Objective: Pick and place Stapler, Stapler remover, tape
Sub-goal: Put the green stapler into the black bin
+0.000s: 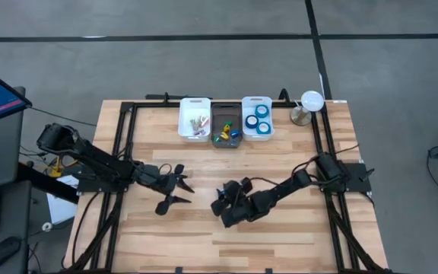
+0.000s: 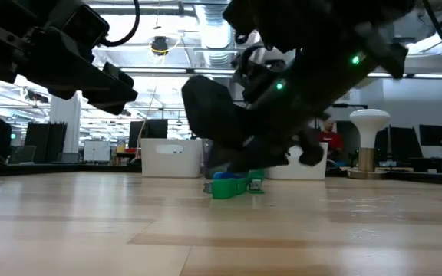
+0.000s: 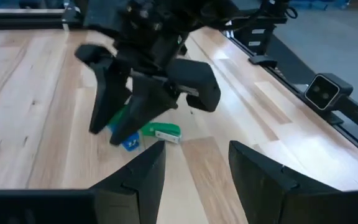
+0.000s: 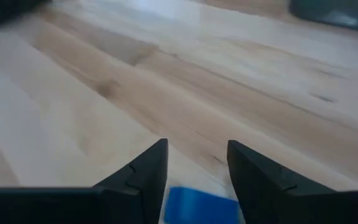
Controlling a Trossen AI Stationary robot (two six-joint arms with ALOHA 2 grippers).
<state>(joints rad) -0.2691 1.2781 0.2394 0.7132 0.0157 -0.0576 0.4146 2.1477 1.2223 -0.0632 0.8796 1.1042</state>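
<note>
The right pincer (image 3: 120, 124) is lowered to the counter (image 1: 280, 228) near its middle, fingers parted and pointing down at a steep tilt, with a blue piece (image 4: 201, 204) seen between the fingertips; whether it is gripped cannot be told. A green piece (image 3: 163, 131) lies just beside it on the wood. The right arm is stretched low across from the counter's right edge. The left pincer (image 1: 175, 186) is held partly open above the counter, facing the right one, its arm reaching in from the left. Three bins stand at the far edge; tape (image 1: 261, 118) rolls lie in the right bin (image 1: 257, 100).
</note>
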